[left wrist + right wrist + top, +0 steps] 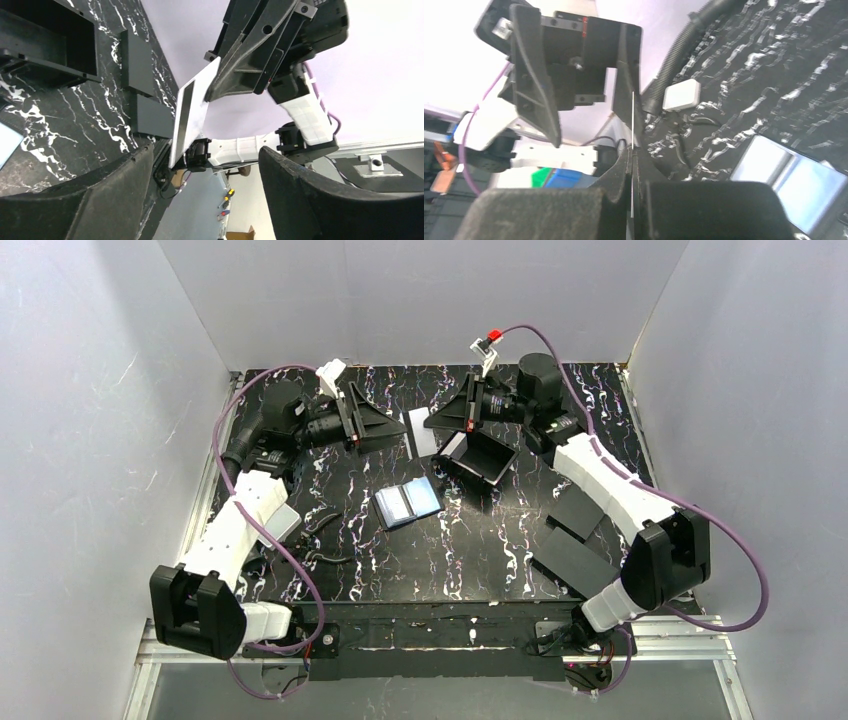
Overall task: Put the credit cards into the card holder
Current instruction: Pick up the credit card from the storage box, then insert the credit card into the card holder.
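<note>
We note the right end effector [631, 155] pinching a white card [192, 112]. Left end effector [207, 152] wide; card holder [408, 504] open.

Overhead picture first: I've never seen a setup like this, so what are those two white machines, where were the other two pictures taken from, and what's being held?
Those are two robot arms bolted at the table's near edge, seen from above. The other pictures come from a camera on each wrist. The right hand is shut on a white card, held off the table; the left hand is open close beside it. On the black marbled table lie an open card holder, a black tray and flat black slabs.
</note>
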Tool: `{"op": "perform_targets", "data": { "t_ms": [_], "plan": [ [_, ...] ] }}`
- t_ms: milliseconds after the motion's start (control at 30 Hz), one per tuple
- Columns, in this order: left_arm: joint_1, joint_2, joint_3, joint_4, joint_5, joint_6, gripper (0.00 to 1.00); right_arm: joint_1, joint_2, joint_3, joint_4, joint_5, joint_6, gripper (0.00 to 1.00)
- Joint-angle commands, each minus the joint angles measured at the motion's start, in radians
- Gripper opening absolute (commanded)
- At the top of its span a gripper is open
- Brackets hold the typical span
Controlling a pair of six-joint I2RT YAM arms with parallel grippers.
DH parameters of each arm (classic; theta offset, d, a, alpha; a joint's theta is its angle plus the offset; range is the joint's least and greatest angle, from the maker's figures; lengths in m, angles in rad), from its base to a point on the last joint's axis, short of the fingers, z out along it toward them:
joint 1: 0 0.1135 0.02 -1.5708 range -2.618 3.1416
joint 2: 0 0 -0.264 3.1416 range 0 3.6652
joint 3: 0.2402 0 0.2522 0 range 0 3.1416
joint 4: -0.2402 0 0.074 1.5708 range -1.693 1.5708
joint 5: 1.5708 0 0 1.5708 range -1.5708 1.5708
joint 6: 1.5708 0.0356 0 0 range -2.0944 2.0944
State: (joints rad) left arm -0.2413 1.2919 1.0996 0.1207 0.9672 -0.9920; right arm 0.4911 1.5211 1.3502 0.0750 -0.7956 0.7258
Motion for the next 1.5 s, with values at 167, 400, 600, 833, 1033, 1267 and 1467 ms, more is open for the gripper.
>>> {"op": "perform_targets", "data": {
  "t_ms": [167, 400, 600, 833, 1033, 1267, 1467],
  "plan": [
    [-0.017, -0.022, -0.054, 0.215, -0.005, -0.186, 0.51, -0.002, 0.028, -0.109, 0.581, -0.084, 0.419, 0.01],
    [-0.024, -0.016, -0.068, 0.218, -0.031, -0.178, 0.19, -0.002, 0.048, -0.132, 0.62, -0.079, 0.454, 0.01],
    [-0.031, -0.02, -0.095, 0.032, -0.152, -0.045, 0.0, -0.034, 0.039, -0.059, 0.038, 0.058, 0.051, 0.49],
    [-0.04, -0.055, -0.162, -0.386, -0.5, 0.195, 0.0, 0.0, 0.088, -0.026, -0.387, 0.389, -0.393, 0.73],
    [-0.062, 0.05, -0.248, -0.265, -0.511, 0.132, 0.0, 0.113, 0.227, 0.01, -0.437, 0.489, -0.487, 0.46],
    [-0.126, 0.228, -0.208, -0.184, -0.529, 0.094, 0.0, 0.169, 0.355, 0.041, -0.402, 0.543, -0.499, 0.1],
    [-0.137, 0.302, -0.188, -0.16, -0.536, 0.099, 0.0, 0.17, 0.405, 0.051, -0.415, 0.593, -0.532, 0.05]
  ]
}}
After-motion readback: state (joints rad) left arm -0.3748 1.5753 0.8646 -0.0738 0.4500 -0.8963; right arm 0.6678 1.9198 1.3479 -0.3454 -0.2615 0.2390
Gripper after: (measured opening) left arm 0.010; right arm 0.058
